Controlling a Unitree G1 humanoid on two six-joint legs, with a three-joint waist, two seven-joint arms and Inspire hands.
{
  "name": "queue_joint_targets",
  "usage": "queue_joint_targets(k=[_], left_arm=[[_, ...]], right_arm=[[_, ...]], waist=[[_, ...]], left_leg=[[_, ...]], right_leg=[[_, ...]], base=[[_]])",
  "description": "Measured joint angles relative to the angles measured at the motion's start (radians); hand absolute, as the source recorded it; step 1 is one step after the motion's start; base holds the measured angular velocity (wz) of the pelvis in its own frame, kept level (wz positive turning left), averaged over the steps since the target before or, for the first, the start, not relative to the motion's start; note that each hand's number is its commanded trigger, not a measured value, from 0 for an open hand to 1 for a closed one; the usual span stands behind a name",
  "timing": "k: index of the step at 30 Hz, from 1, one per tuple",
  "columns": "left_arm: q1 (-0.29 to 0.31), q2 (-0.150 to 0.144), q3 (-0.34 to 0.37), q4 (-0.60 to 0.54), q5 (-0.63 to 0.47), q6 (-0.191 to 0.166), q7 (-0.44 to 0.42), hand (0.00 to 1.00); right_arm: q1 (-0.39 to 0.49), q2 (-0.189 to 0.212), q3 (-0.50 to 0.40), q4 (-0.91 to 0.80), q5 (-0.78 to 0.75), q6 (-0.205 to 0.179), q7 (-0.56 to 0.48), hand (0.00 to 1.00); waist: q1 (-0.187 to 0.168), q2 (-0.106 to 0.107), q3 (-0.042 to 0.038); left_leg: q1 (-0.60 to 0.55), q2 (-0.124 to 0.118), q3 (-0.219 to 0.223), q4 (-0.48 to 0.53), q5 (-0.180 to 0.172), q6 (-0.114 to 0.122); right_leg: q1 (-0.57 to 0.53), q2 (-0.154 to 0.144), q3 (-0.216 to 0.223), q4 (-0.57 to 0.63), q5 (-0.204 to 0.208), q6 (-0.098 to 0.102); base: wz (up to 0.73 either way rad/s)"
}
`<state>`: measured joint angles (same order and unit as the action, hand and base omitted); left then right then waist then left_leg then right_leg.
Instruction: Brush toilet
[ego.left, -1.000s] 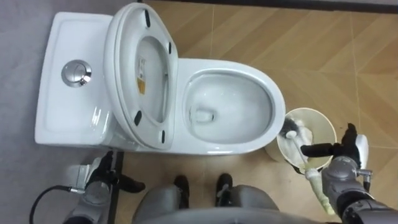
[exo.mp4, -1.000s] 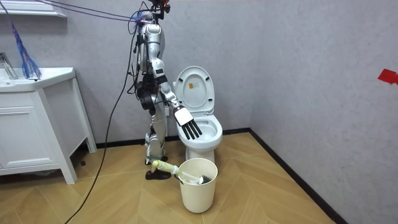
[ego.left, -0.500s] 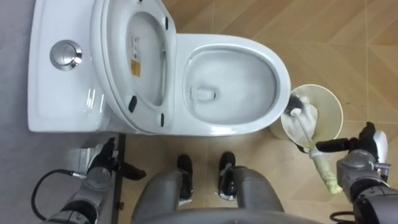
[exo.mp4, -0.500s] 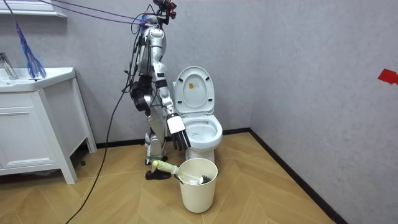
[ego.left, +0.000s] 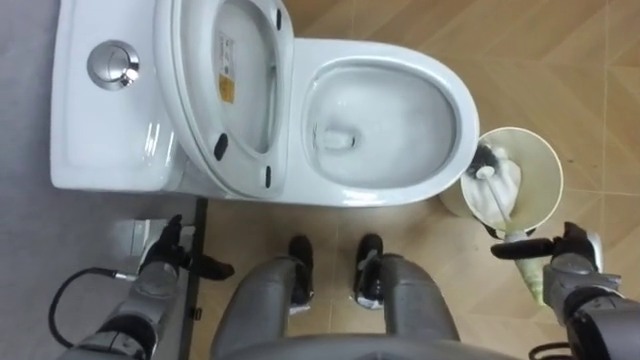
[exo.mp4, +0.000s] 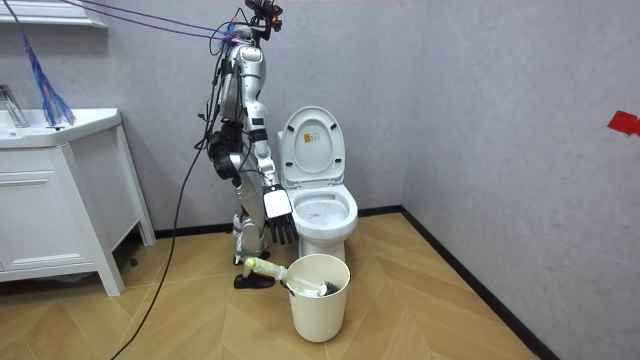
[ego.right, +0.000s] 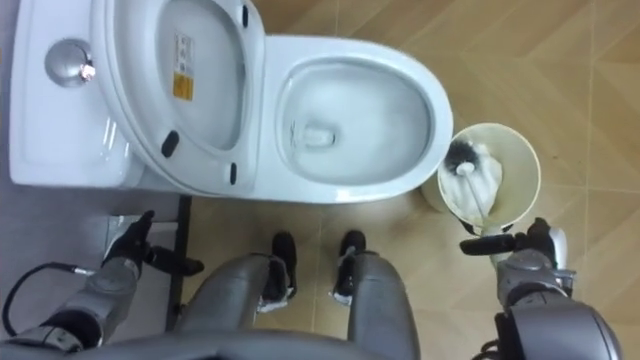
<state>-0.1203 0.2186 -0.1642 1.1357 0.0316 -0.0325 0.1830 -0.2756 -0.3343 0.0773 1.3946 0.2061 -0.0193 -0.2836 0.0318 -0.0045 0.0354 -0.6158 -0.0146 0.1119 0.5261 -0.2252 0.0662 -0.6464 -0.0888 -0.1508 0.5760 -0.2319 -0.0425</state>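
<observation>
Right, my right hand (ego.left: 570, 258) hangs over the brush's handle, fingers straight and spread, gripping nothing. The brush (ego.left: 497, 190) sits head-first in the bucket (ego.left: 547, 165) beside the toilet (ego.left: 385, 52), handle leaning over the rim. If I close off-centre, I reckon the handle levers and tips the bucket. My left hand (ego.left: 165, 265) is low and relaxed.

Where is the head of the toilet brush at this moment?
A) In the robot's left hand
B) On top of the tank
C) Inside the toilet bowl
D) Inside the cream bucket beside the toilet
D: the brush head lies inside the bucket, which stands on the floor beside the toilet.
</observation>
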Motion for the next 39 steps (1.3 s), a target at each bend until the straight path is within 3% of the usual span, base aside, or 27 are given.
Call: queue_joint_targets(k=[4, 9, 11, 16, 22, 28, 39], left_arm=[[-0.01, 0.001, -0.001, -0.018, -0.005, 0.005, 0.002, 0.0], [-0.047, 0.004, -0.001, -0.042, -0.021, 0.006, 0.047, 0.0], [-0.052, 0.006, 0.0, -0.067, -0.023, 0.005, 0.07, 0.0], [-0.052, 0.011, -0.001, -0.121, -0.056, 0.01, 0.092, 0.0], [-0.077, 0.044, -0.014, -0.135, -0.159, 0.013, 0.092, 0.0], [-0.089, 0.047, -0.045, -0.143, -0.197, 0.013, 0.091, 0.0], [-0.077, 0.077, -0.089, -0.185, -0.197, 0.013, 0.1, 0.0]], right_arm=[[-0.009, -0.005, 0.02, 0.0, 0.003, 0.009, 0.021, 0.0], [-0.017, -0.052, 0.057, -0.002, 0.024, 0.021, 0.025, 0.0], [-0.02, -0.058, 0.059, -0.002, 0.025, 0.021, 0.025, 0.0], [-0.038, -0.089, 0.1, -0.006, 0.028, 0.042, 0.026, 0.0], [-0.097, -0.128, 0.147, -0.002, 0.02, 0.043, 0.06, 0.0], [-0.137, -0.141, 0.19, -0.004, 0.024, 0.041, 0.079, 0.0], [-0.124, -0.179, 0.23, -0.018, 0.024, 0.035, 0.079, 0.0]], waist=[[0.004, 0.008, 0.0044], [0.006, 0.029, 0.0109], [0.017, 0.029, 0.0107], [0.03, 0.025, 0.0109], [0.027, 0.013, 0.0139], [0.028, 0.013, 0.0137], [0.035, 0.017, 0.0127]], left_leg=[[-0.079, 0.001, -0.007, 0.102, -0.039, 0.005], [-0.214, 0.005, -0.014, 0.277, -0.097, 0.013], [-0.271, 0.018, -0.006, 0.348, -0.12, 0.015], [-0.389, 0.02, 0.0, 0.483, -0.16, 0.016], [-0.497, 0.025, 0.001, 0.635, -0.205, 0.008], [-0.587, 0.027, -0.015, 0.75, -0.231, 0.003], [-0.667, 0.021, -0.023, 0.828, -0.249, 0.007]], right_leg=[[-0.072, -0.003, 0.005, 0.1, -0.032, 0.001], [-0.194, -0.016, 0.003, 0.257, -0.082, 0.0], [-0.251, -0.015, 0.011, 0.319, -0.095, -0.006], [-0.376, -0.023, 0.029, 0.46, -0.137, -0.01], [-0.486, -0.049, 0.029, 0.618, -0.189, -0.029], [-0.564, -0.071, 0.011, 0.729, -0.228, -0.043], [-0.636, -0.083, 0.01, 0.806, -0.253, -0.041]], base=[[0.05], [0.02], [-0.12], [-0.01], [0.04], [0.09], [0.03]])
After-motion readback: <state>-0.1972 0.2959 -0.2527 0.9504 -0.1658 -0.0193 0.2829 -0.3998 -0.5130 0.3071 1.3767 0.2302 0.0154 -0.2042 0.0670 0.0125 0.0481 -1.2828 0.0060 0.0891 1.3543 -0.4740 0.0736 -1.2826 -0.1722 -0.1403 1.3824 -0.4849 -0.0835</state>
